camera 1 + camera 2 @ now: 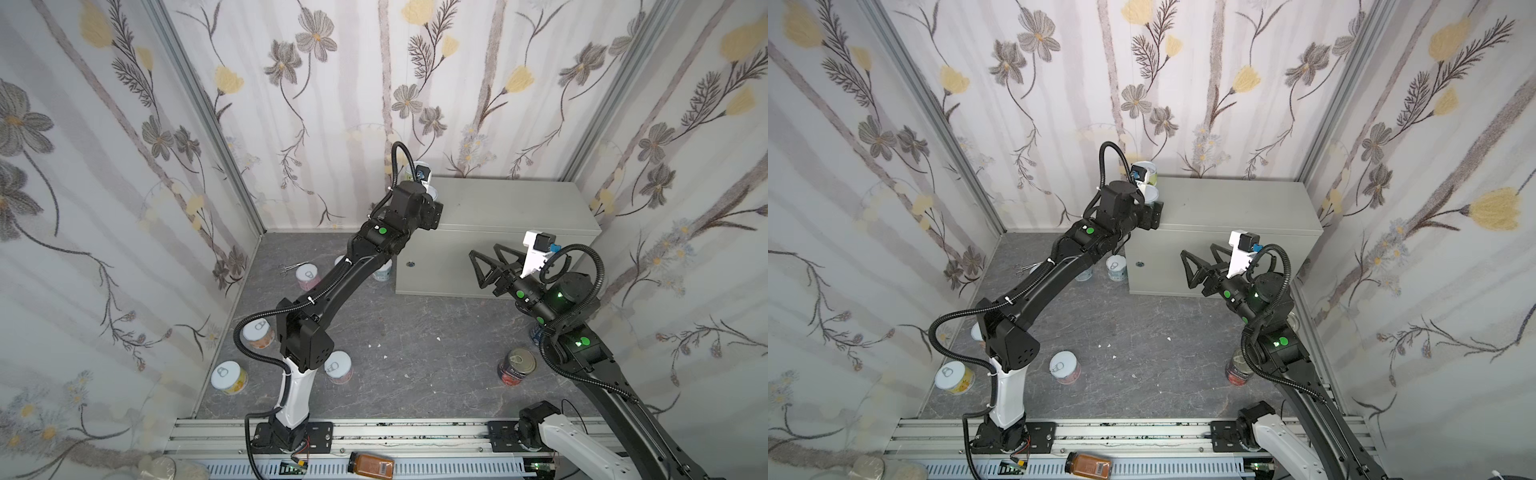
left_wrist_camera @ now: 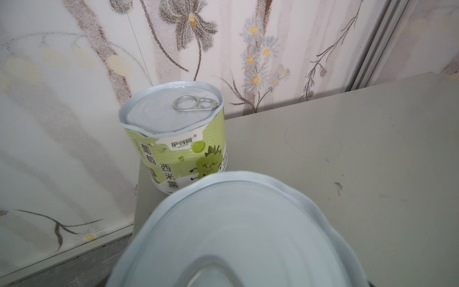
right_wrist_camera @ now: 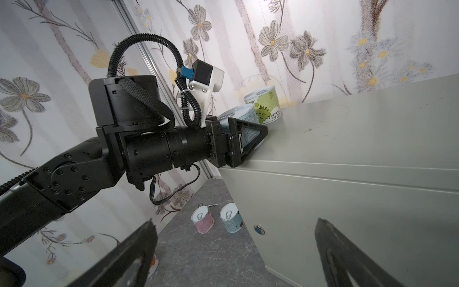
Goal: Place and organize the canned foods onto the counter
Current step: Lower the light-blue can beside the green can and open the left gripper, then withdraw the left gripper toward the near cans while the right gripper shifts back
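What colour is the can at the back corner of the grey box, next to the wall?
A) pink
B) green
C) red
B: the can standing at the counter's back corner has a green label with grapes on it.

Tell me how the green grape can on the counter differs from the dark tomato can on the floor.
Label: the green grape can is pale green; the dark tomato can is dark with red. Place: the green grape can stands at the counter's back corner; the dark tomato can stands on the floor. Both are upright, pull-tab lids up.
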You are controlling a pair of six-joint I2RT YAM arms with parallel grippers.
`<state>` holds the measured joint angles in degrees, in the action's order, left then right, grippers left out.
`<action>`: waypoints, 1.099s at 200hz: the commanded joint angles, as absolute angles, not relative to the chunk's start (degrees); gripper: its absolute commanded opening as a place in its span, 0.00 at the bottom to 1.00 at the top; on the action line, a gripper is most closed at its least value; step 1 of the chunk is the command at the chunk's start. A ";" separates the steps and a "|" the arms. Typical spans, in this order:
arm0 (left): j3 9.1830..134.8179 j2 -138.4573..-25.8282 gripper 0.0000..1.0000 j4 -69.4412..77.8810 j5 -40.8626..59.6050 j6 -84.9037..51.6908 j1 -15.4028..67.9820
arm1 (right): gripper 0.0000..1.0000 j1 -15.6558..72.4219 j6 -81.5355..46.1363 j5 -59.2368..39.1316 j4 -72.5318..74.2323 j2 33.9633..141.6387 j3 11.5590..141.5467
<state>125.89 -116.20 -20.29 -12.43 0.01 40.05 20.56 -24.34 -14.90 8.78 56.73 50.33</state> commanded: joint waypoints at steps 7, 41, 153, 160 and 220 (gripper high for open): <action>126.12 -116.24 0.90 -19.07 -13.14 0.59 39.99 | 1.00 20.54 -23.99 -15.45 11.01 56.57 50.28; 126.30 -115.50 1.00 -19.07 -13.56 0.77 40.13 | 1.00 20.46 -23.99 -15.47 10.86 56.39 50.43; 122.41 -105.55 1.00 -19.16 -16.16 0.57 41.93 | 1.00 20.48 -23.18 -12.87 3.95 52.84 53.82; 121.28 -104.26 1.00 -19.16 -16.60 0.28 41.93 | 1.00 20.50 -22.89 -12.69 2.83 52.66 54.11; 102.88 -87.76 1.00 -19.14 -19.35 -3.80 41.94 | 1.00 20.74 -21.32 -12.54 -3.40 51.24 55.12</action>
